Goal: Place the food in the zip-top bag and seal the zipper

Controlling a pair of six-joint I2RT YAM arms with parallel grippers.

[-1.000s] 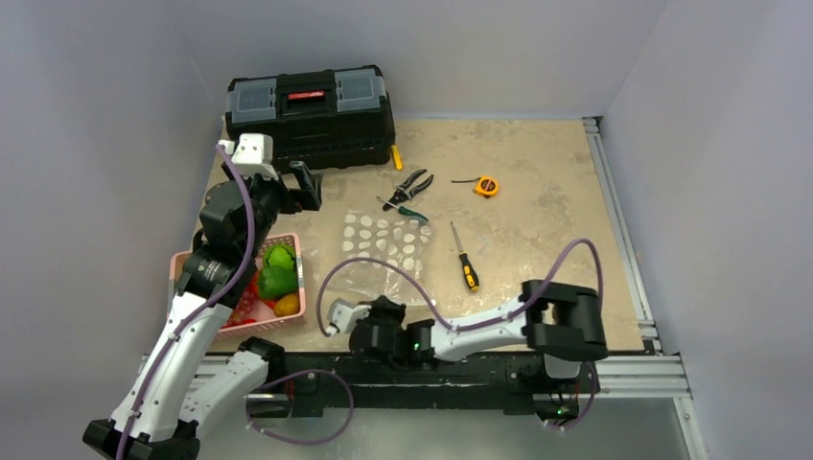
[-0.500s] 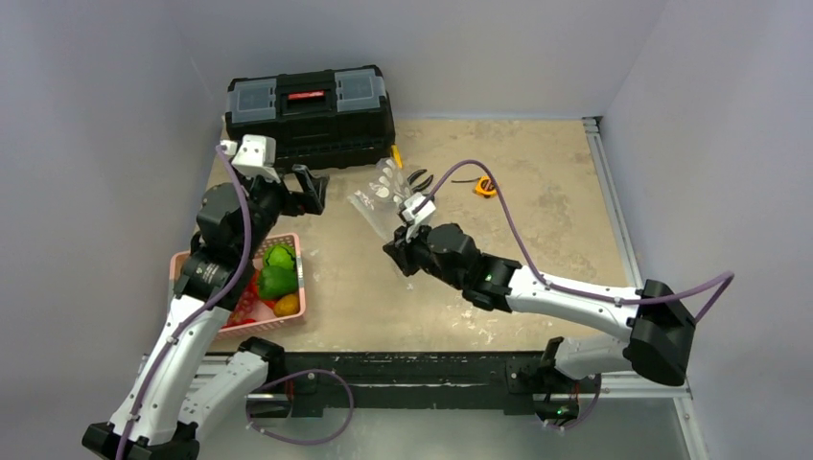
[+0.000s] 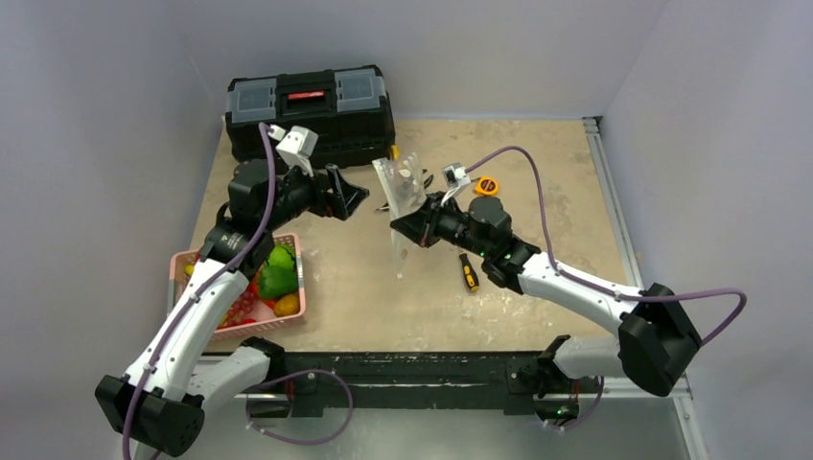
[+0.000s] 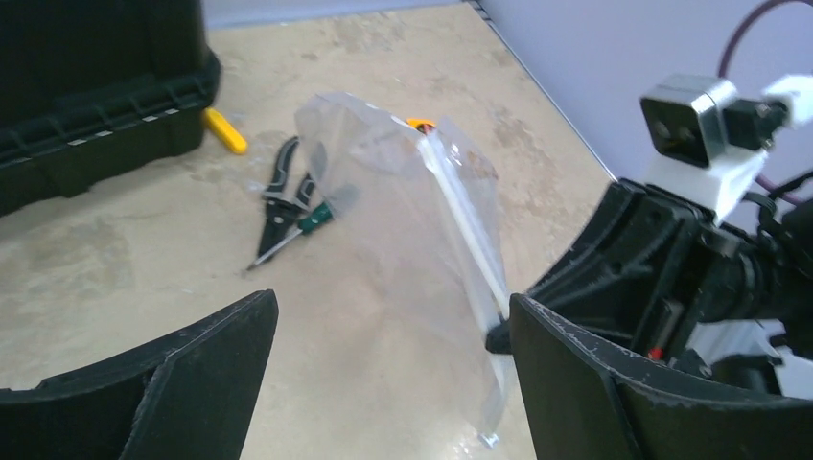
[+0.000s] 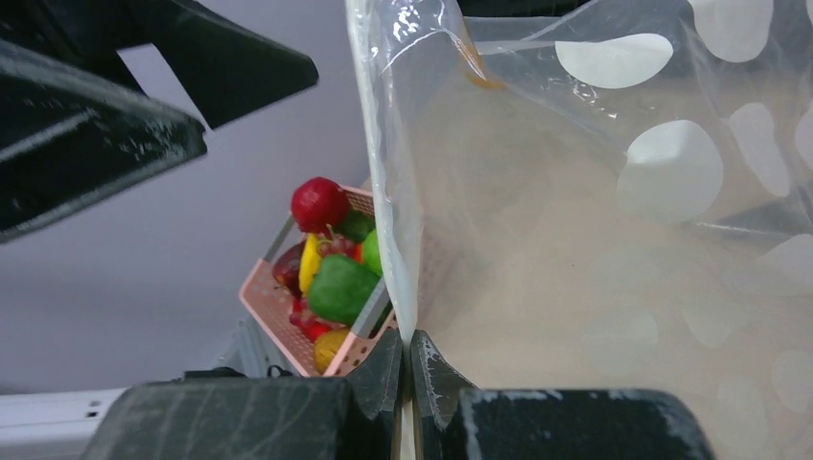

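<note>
The clear zip-top bag [image 3: 401, 182] with white dots hangs in the air over the middle of the table. My right gripper [image 3: 403, 230] is shut on its whitish zipper strip [image 5: 388, 192], the jaws pinching that edge [image 5: 407, 350]. My left gripper [image 3: 357, 199] is open and empty, just left of the bag. In the left wrist view the bag [image 4: 403, 220] and its zipper [image 4: 465, 225] hang between my spread fingers, close to the right one [image 4: 594, 383]. The food [image 3: 276, 278], green peppers, red and yellow pieces, lies in the pink basket [image 3: 290, 311], also in the right wrist view [image 5: 336, 283].
A black toolbox [image 3: 309, 105] stands at the back left. Pliers [image 4: 278, 196] and a yellow-handled tool [image 4: 228, 131] lie behind the bag. A screwdriver [image 3: 467, 273] lies under my right arm. An orange tape measure [image 3: 486, 185] is beyond it.
My right gripper has lifted the bag off the table and carried it up and toward the back. My left arm has swung right toward the bag, gripper still open.
</note>
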